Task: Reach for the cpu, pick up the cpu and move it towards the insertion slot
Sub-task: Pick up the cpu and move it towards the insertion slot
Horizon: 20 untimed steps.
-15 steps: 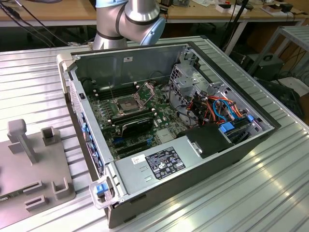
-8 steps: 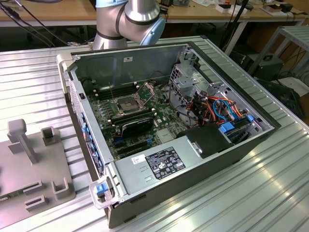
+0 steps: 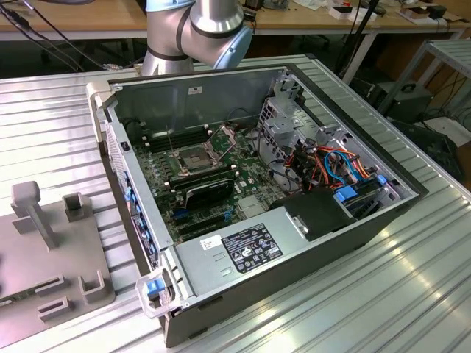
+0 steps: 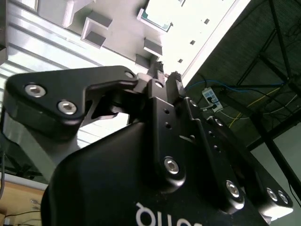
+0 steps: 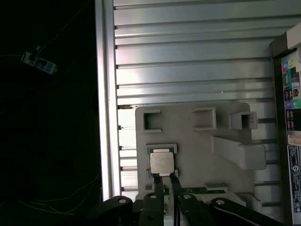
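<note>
Ribbed aluminium tabletop [image 3: 412, 279] carries an open computer case [image 3: 169, 95] and, at the exterior view's left, a grey fixture plate [image 3: 22, 254]. On that plate the cpu [image 5: 162, 163] lies flat in a square recess. The gripper [image 5: 166, 178] hangs at one edge of the cpu, fingers drawn nearly together and gripping nothing. The insertion slot [image 3: 188, 159] sits inside the case with its bracket raised.
</note>
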Available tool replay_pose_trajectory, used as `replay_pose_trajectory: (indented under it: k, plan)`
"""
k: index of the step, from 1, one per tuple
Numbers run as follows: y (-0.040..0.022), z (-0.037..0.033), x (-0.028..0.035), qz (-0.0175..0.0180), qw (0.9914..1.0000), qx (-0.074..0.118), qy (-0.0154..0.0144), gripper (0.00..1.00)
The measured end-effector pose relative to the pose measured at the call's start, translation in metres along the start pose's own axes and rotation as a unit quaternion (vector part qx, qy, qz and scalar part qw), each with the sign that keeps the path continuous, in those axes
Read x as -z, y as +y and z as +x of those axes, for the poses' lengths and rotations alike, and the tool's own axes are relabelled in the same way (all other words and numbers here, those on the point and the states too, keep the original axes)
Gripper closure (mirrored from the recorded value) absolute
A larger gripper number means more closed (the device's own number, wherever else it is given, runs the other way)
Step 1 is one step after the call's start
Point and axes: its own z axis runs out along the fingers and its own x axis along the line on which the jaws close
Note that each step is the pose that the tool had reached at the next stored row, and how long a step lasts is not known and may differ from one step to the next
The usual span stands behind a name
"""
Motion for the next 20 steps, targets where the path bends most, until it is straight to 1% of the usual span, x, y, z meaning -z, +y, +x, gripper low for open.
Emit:
replay_pose_trajectory:
  k: [5, 6, 9, 10, 14, 16, 17, 18, 20]
  plan:
    - [0.0000, 0.0000, 0.0000, 0.0000, 1.00000, 0.000, 0.0000, 0.52]
    - [0.0000, 0.0000, 0.0000, 0.0000, 1.00000, 0.000, 0.0000, 0.52]
    - [0.0000, 0.0000, -0.0002, 0.0000, 1.00000, 0.000, 0.0000, 0.34]
    - [-0.0002, 0.0001, -0.0011, 0.0002, 0.99999, 0.004, 0.0001, 0.34]
    - [-0.0009, -0.0001, -0.0053, 0.0006, 0.99968, 0.025, 0.0033, 0.34]
    - [-0.0048, -0.0003, -0.0094, 0.0007, 0.99961, 0.028, 0.0038, 0.34]
    - [-0.0084, -0.0005, -0.0117, 0.0007, 0.99961, 0.028, 0.0037, 0.34]
    - [-0.0106, -0.0006, -0.0136, 0.0006, 0.99961, 0.028, 0.0037, 0.34]
    - [-0.0115, -0.0007, -0.0179, 0.0007, 0.99961, 0.028, 0.0037, 0.34]
